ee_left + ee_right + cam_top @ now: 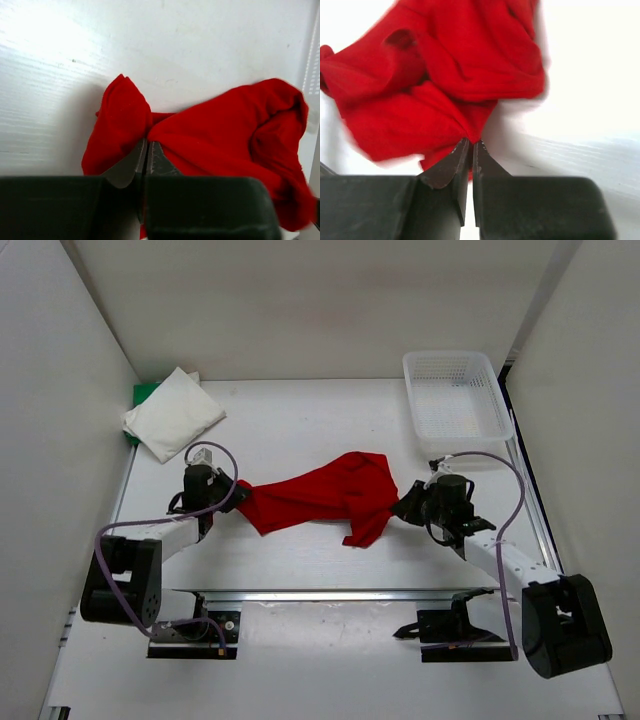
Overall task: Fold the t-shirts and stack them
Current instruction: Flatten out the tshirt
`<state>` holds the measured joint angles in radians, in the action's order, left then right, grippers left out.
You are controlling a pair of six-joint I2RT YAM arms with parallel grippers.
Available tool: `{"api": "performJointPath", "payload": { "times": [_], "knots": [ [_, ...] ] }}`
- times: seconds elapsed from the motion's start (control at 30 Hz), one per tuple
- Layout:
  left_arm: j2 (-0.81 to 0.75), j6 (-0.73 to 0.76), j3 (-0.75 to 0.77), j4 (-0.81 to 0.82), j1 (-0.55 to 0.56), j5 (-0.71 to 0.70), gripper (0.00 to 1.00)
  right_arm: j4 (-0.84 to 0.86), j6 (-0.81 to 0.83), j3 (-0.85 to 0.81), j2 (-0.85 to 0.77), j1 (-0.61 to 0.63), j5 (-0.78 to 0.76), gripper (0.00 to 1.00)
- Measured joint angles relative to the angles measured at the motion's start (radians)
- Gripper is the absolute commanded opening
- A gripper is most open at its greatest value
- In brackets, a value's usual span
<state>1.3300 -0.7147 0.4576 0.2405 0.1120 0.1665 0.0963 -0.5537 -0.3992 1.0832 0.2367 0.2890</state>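
**Both grippers pinch the red shirt at mid-table**

The red t-shirt (325,495) stretches as a crumpled band across the middle of the table (300,420), roughly halfway between the near and far edges; its bulk bunches toward the right, with a flap hanging toward the near edge.

The left gripper (238,493) holds the shirt's left end; in the left wrist view its fingers (131,165) are pressed together with red cloth caught between the tips and folds billowing out on either side. The right gripper (405,504) holds the right end; in the right wrist view its fingers (447,167) are likewise closed on a gathered point of the fabric, the rest fanning away from them. Whether the cloth between the two grips rests fully on the table cannot be told.

The white t-shirt (172,415) lies folded near the far left corner, on top of the green t-shirt (146,396), of which only a sliver shows at the left edge; both are well apart from the red one.

A white mesh basket (445,357) sits at the far right corner.
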Motion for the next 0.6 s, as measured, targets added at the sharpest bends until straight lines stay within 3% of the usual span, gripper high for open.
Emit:
{"api": "performJointPath", "payload": {
  "times": [0.1, 0.37, 0.5, 0.6],
  "knots": [
    [0.063, -0.025, 0.001, 0.008, -0.017, 0.048, 0.23, 0.016, -0.023, -0.005, 0.090, -0.038, 0.034, 0.00],
    [0.111, -0.037, 0.114, -0.038, -0.018, 0.074, 0.03, 0.061, -0.057, -0.182, 0.328, -0.055, 0.076, 0.00],
    [0.070, -0.015, 0.172, -0.070, 0.002, 0.062, 0.02, 0.055, -0.042, -0.209, 0.259, 0.027, 0.065, 0.00],
    [-0.060, 0.001, 0.169, -0.150, 0.024, 0.070, 0.04, -0.010, -0.029, -0.204, 0.108, 0.079, 0.073, 0.00]
  ]
}}
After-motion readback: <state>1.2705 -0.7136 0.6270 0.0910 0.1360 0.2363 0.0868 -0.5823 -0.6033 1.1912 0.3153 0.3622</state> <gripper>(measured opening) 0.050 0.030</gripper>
